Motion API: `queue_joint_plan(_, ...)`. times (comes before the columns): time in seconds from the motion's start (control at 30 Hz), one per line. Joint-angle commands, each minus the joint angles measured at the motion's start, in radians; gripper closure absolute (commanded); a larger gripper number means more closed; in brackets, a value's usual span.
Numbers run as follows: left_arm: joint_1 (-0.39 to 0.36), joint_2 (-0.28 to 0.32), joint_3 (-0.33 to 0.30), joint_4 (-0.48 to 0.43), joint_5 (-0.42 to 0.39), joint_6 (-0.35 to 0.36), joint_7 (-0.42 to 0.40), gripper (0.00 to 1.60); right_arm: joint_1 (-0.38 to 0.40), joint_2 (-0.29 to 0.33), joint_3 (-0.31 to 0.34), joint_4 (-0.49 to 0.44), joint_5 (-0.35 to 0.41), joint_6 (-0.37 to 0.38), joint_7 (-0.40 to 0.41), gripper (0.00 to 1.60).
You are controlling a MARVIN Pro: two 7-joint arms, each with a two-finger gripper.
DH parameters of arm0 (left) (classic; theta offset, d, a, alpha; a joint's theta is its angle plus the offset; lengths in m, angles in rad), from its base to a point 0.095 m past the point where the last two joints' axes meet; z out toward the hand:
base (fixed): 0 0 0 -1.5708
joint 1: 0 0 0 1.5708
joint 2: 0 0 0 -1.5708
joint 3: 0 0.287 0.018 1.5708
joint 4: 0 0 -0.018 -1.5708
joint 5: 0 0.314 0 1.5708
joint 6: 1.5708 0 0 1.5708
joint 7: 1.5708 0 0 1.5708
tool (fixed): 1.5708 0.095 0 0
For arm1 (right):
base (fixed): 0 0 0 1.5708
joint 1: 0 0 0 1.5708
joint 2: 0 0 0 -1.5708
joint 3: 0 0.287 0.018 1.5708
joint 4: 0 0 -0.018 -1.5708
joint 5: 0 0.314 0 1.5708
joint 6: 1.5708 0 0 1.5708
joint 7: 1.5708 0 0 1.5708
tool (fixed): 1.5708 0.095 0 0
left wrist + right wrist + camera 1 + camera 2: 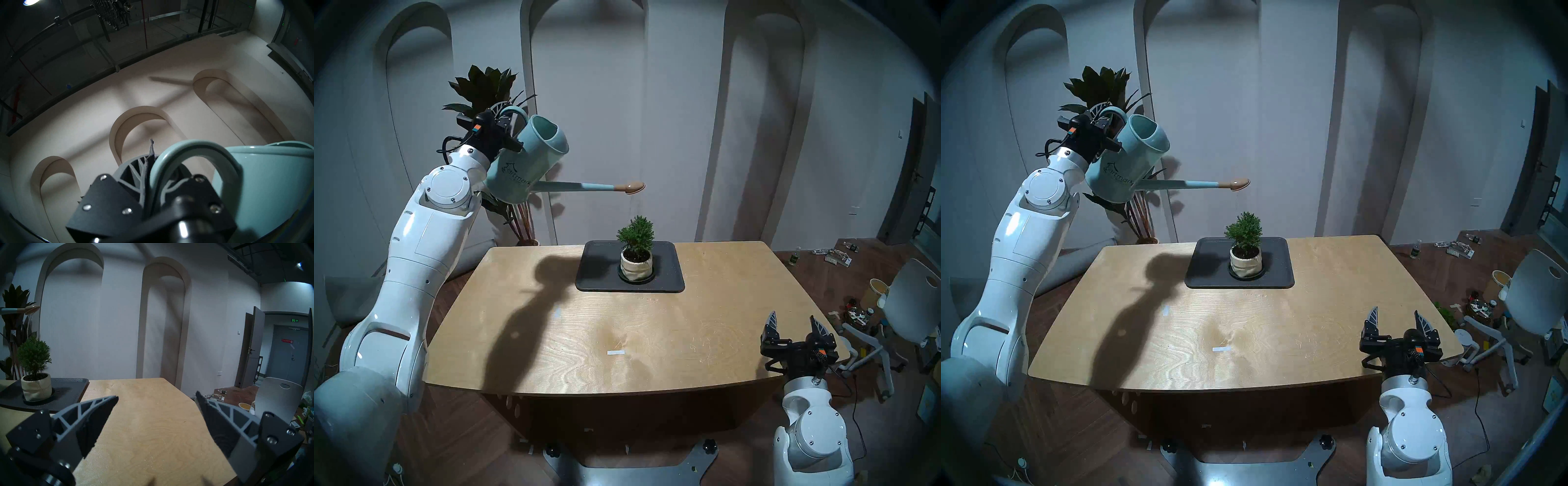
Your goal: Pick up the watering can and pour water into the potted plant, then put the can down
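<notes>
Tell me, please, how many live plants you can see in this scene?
2. A small shrub stands in a cream pot on the black tray on the table. A tall dark-leaved plant stands on the floor behind the left arm. Others may be hidden.

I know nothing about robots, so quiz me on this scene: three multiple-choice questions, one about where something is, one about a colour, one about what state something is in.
1. Where does the potted plant stand?
A. On a dark tray on the table
B. On the floor by the chair
C. On bare wood at the table's near edge

2. What colour is the body of the watering can?
A. Bright red
B. Pale teal
C. Black

3. What is the right gripper doing?
A. Squeezing the pot
B. Holding the can's spout
C. Open and holding nothing

Answers:
1 A: the cream pot sits on a black saucer on the dark tray.
2 B: the can, gripped by its handle in the left gripper, is pale teal with a tan tip.
3 C: its fingers stand apart over the table, nothing between them.
</notes>
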State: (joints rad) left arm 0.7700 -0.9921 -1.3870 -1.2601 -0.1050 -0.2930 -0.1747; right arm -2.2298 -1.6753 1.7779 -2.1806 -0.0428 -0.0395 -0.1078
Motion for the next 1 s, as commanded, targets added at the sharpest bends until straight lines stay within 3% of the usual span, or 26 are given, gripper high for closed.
queue_joint_plan(0.0,-0.067,0.042,-0.078,-0.036,-0.107,-0.074,-0.078,1.60,-0.002,0.002,0.000,-0.032,-0.002,-0.007,0.000,0.00)
queue_joint_plan(0.23,-0.065,0.047,-0.101,-0.008,-0.195,-0.108,-0.188,1.60,-0.007,0.001,0.000,-0.037,-0.002,-0.007,0.001,0.00)
queue_joint_plan(0.33,-0.095,0.029,-0.096,0.048,-0.192,-0.125,-0.200,1.60,-0.009,0.001,-0.001,-0.039,-0.002,-0.007,0.001,0.00)
queue_joint_plan(0.57,-0.131,-0.041,-0.110,0.115,-0.158,-0.065,-0.113,1.60,-0.008,0.001,0.000,-0.036,-0.002,-0.006,0.001,0.00)
queue_joint_plan(0.97,-0.153,-0.064,-0.109,0.124,-0.133,-0.046,-0.091,1.60,-0.006,0.000,0.000,-0.035,-0.002,-0.006,0.002,0.00)
